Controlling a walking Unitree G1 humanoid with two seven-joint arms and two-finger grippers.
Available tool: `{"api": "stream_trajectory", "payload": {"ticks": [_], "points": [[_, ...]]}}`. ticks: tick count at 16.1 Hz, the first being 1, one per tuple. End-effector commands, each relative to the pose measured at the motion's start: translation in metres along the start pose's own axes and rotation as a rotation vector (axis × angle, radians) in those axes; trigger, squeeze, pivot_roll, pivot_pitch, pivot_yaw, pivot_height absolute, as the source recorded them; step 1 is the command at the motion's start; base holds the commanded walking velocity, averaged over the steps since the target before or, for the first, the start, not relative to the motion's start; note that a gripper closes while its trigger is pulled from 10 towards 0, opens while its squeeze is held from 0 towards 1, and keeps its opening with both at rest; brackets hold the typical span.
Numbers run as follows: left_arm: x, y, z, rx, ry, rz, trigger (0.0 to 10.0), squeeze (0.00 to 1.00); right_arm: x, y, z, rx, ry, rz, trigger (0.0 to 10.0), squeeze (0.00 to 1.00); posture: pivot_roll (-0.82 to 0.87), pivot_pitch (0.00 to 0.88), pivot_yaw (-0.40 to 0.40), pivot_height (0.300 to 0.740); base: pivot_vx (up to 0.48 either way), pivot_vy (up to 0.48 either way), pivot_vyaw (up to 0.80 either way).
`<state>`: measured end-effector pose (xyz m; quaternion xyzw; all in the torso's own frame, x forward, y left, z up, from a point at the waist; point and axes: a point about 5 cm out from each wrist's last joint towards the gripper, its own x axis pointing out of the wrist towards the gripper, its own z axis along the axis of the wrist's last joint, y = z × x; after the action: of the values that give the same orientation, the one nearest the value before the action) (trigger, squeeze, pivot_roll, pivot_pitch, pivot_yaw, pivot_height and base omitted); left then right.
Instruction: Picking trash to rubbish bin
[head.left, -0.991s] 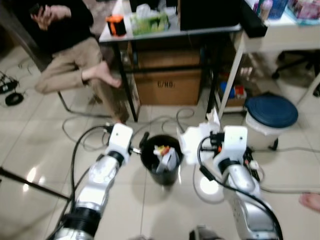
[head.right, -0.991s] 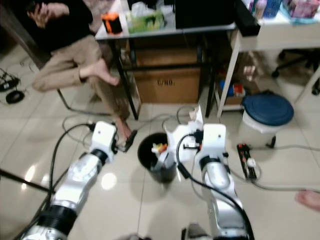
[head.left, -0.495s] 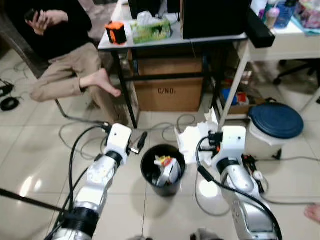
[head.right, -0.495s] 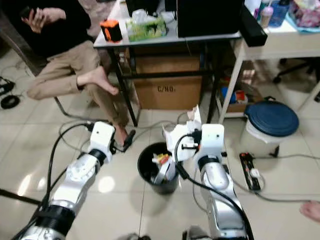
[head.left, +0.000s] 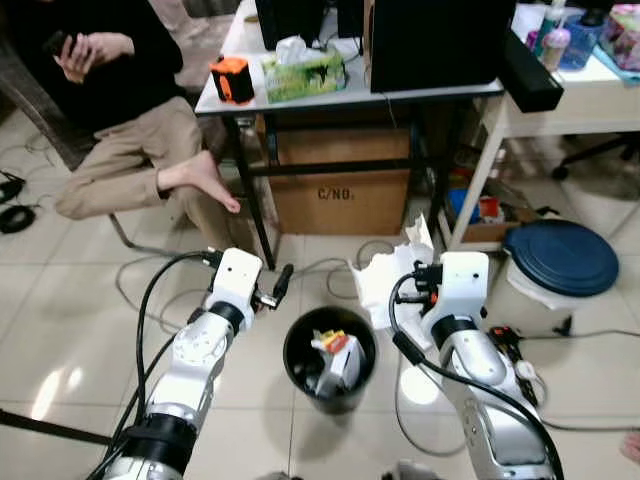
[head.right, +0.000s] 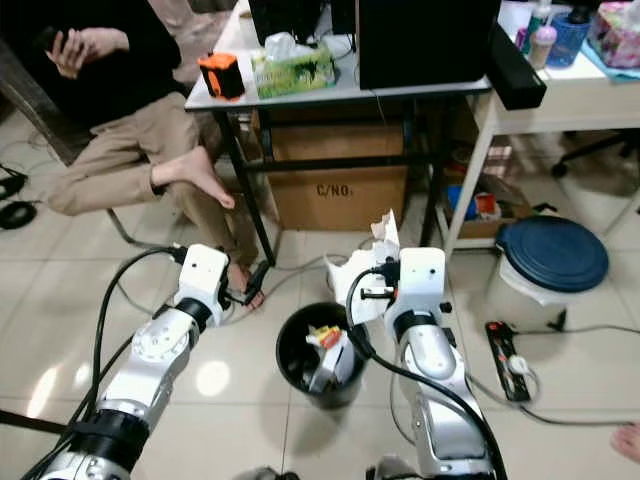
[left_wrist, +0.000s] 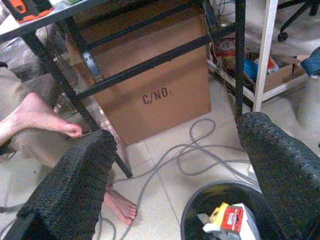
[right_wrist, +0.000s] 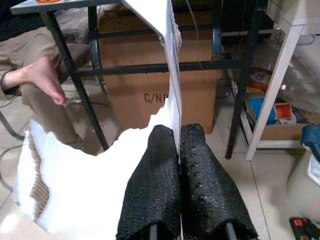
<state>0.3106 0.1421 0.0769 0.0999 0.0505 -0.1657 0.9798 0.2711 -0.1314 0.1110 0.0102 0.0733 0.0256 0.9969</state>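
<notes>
Pale glossy floor tiles (head.left: 60, 330) run across the whole scene, crossed by loose grey cables. At the upper left of the head views a person (head.left: 110, 110) sits with one bare foot (head.left: 205, 178) raised over the other knee. To the right of the person stands a grey-topped table (head.left: 340, 90) on black legs, carrying an orange box (head.left: 232, 80), a tissue box (head.left: 303, 70) and a large black case (head.left: 440, 40), with a cardboard box (head.left: 345, 195) marked C/NO underneath. Lower left of centre, the left gripper (head.left: 278, 285) hangs just beside the upper left rim of the black rubbish bin (head.left: 298, 372); in its wrist view its fingers (left_wrist: 75, 185) stand wide apart and hold nothing, the bin showing between them. The bin sits at lower centre and already contains a yellow and red packet (head.left: 338, 346) among other scraps. Just to the right of the bin and above its rim, the right gripper (head.right: 372, 290) is closed on a torn piece of white cardboard (head.left: 385, 280), its fingers (right_wrist: 155, 185) pressed together on the sheet's edge in the wrist view. Further right, a white shelf unit (head.left: 480, 190) stands beside a white bucket with a blue lid (head.left: 562, 255), and a power strip (head.right: 508, 362) lies on the tiles.
</notes>
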Motion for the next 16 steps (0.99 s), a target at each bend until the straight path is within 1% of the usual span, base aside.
{"api": "stream_trajectory", "payload": {"ticks": [1, 10, 12, 16], "points": [[-0.0008, -0.0021, -0.0019, 0.012, 0.010, -0.007, 10.0, 0.00, -0.0006, -0.0029, 0.0022, -0.015, -0.014, -0.012, 10.0, 0.00, -0.07, 0.134, 0.101, 0.740, 0.424, 0.000, 0.00], [-0.0032, -0.0029, -0.0046, 0.018, 0.014, -0.002, 10.0, 0.00, 0.0021, -0.0020, 0.0022, -0.025, -0.014, -0.019, 10.0, 0.00, -0.06, 0.133, 0.103, 0.740, 0.406, 0.000, 0.00], [-0.0026, -0.0036, -0.0038, 0.001, 0.006, 0.001, 10.0, 0.00, 0.0023, -0.0021, 0.0019, -0.025, -0.013, -0.020, 10.0, 0.00, -0.06, 0.133, 0.103, 0.740, 0.345, 0.000, 0.00], [-0.0035, -0.0074, -0.0060, 0.003, 0.015, -0.019, 10.0, 0.00, 0.0011, -0.0020, -0.0003, -0.028, -0.006, -0.019, 10.0, 0.00, -0.06, 0.133, 0.103, 0.740, 0.000, 0.000, 0.00]]}}
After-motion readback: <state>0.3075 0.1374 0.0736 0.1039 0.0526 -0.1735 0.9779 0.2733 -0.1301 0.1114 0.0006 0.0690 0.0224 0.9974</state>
